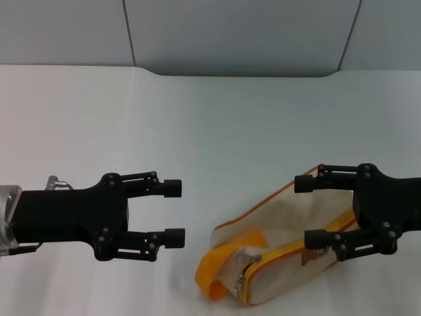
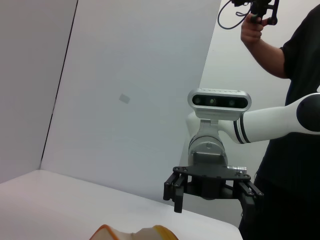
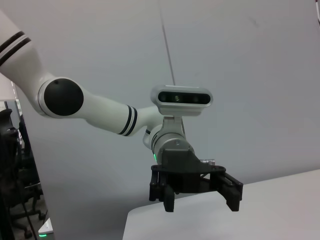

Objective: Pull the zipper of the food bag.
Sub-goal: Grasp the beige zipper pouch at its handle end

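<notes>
Under right hand point(image 1: 308, 209), food bag point(image 1: 289, 227) seemingly diagonal.

Cream food bag point(image 1: 289, 224), orange-yellow zipper point(image 1: 299, 247)

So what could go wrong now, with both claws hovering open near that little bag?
Three things, probably. The zipper pull is a tiny silver tab beside the strap loop, so a claw might pinch the loop instead. The bag is soft and nothing holds it: the right gripper hangs open over it, so a tug could drag the whole bag. It also lies under the right gripper, while the left gripper is open off to its side.
</notes>
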Controlling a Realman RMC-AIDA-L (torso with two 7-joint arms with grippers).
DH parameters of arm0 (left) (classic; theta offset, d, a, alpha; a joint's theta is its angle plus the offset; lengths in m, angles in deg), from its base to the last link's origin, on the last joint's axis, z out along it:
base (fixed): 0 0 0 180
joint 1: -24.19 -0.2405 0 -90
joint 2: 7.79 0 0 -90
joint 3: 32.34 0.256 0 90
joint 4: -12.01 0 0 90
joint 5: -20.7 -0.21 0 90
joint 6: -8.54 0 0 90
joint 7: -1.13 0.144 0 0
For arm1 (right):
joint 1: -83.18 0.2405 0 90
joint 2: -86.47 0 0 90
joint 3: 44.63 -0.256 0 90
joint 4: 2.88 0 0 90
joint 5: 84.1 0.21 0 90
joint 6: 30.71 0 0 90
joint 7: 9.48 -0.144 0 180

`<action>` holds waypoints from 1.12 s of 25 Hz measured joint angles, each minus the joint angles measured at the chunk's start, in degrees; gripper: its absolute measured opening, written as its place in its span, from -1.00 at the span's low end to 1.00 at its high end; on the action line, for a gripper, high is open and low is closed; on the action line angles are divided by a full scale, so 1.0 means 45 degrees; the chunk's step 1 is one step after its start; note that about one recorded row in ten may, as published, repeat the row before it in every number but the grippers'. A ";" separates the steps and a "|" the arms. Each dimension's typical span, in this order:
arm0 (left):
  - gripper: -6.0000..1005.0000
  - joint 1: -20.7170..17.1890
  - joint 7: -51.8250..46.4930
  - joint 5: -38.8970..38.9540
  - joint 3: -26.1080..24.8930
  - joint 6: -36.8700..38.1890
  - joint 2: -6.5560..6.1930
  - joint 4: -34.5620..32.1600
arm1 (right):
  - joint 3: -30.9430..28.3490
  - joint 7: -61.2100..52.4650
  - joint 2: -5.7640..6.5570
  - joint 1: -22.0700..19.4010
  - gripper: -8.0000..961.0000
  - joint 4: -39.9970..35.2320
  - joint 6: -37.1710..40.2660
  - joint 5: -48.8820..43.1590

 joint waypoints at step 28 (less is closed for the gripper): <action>0.63 0.0189 0.0495 -0.2939 0.0496 -0.1072 0.1172 0.0649 | -0.0110 0.0232 0.0168 -0.0129 0.73 -0.0028 0.0029 -0.0034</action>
